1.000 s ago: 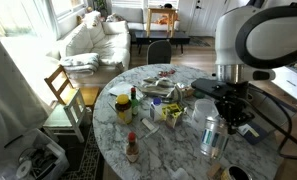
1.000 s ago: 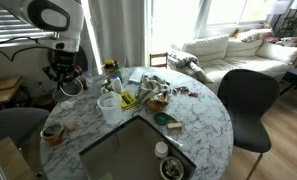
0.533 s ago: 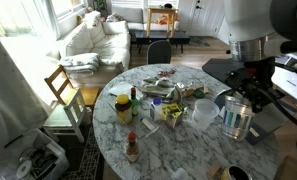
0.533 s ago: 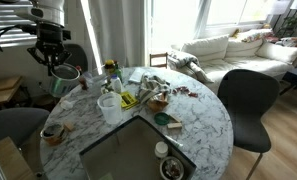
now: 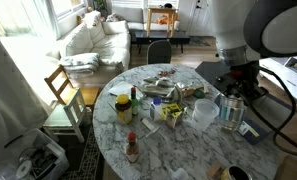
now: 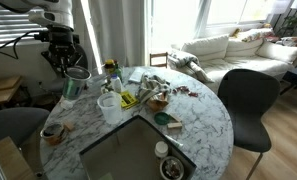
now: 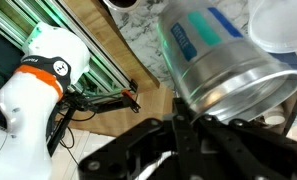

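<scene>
- The claw (image 5: 235, 92) hangs at the rim of the round marble worktop (image 5: 178, 150), and it has something: a metal can (image 5: 231, 111) with a blue-and-white label.
- In both exterior views the dark fingers come down onto the top of the metal can (image 6: 76, 86), pinched tight on its rim with almost no gap between them.
- The wrist view is right up close. The silvery wall of the can (image 7: 228, 70) takes up the upper right of the frame, tilted across it, with the black fingers (image 7: 193, 135) meeting at its edge.
- The can is held up above the worktop's edge on the arm's side, well apart from the clutter in the middle. Its base hangs clear of the marble.
- Just beside the can stands a clear plastic cup (image 5: 201, 113), upright, and the same cup (image 6: 109, 104) shows in an exterior view.
- Towards the centre there is a heap of packets and wrappers (image 5: 168, 105), with a yellow jar (image 5: 123, 107) and a small sauce bottle (image 5: 131, 148) off to the far side from the claw.
- A small bowl (image 6: 53, 131) sits near the worktop's rim.
- Around the room are a white sofa (image 6: 228, 45) by the windows, a black chair (image 6: 250, 100) pulled up to the worktop and a wooden chair (image 5: 63, 90).
</scene>
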Controlling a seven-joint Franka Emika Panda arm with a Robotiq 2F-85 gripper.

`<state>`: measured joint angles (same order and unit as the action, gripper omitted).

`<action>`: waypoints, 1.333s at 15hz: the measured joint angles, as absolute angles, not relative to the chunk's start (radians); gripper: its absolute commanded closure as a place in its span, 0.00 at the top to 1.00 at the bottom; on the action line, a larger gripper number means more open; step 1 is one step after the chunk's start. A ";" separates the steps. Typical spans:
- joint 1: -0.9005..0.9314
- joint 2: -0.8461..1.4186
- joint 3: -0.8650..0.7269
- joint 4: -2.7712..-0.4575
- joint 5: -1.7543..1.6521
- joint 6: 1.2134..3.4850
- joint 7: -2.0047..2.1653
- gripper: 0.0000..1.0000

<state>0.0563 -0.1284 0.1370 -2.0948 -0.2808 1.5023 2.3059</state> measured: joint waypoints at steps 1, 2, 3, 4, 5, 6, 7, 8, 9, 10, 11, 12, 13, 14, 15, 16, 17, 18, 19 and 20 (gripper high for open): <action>0.057 -0.132 0.137 -2.095 -0.281 1.502 2.306 0.02; 0.057 -0.133 0.137 -2.094 -0.281 1.502 2.306 0.02; 0.056 -0.132 0.136 -2.094 -0.283 1.502 2.306 0.02; 0.054 -0.128 0.134 -2.094 -0.289 1.503 2.306 0.02; 0.051 -0.123 0.130 -2.094 -0.303 1.503 2.306 0.02; 0.048 -0.117 0.127 -2.094 -0.320 1.508 2.306 0.02; 0.044 -0.110 0.123 -2.094 -0.337 1.519 2.306 0.02; 0.041 -0.102 0.120 -2.094 -0.351 1.535 2.306 0.02; 0.038 -0.094 0.118 -2.094 -0.364 1.553 2.308 0.02; 0.036 -0.084 0.116 -2.093 -0.376 1.575 2.312 0.02; 0.035 -0.075 0.115 -2.093 -0.388 1.598 2.318 0.02; 0.035 -0.064 0.113 -2.093 -0.403 1.620 2.326 0.02; 0.035 -0.054 0.112 -2.093 -0.419 1.639 2.336 0.02; 0.035 -0.043 0.112 -2.093 -0.437 1.656 2.347 0.02; 0.035 -0.034 0.111 -2.093 -0.453 1.667 2.358 0.02; 0.035 -0.023 0.109 -2.093 -0.471 1.677 2.371 0.02; 0.035 -0.012 0.107 -2.093 -0.487 1.689 2.384 0.02; 0.035 -0.002 0.104 -2.093 -0.500 1.705 2.396 0.02; 0.035 0.010 0.101 -2.093 -0.510 1.723 2.408 0.02; 0.035 0.021 0.098 -2.094 -0.518 1.744 2.420 0.02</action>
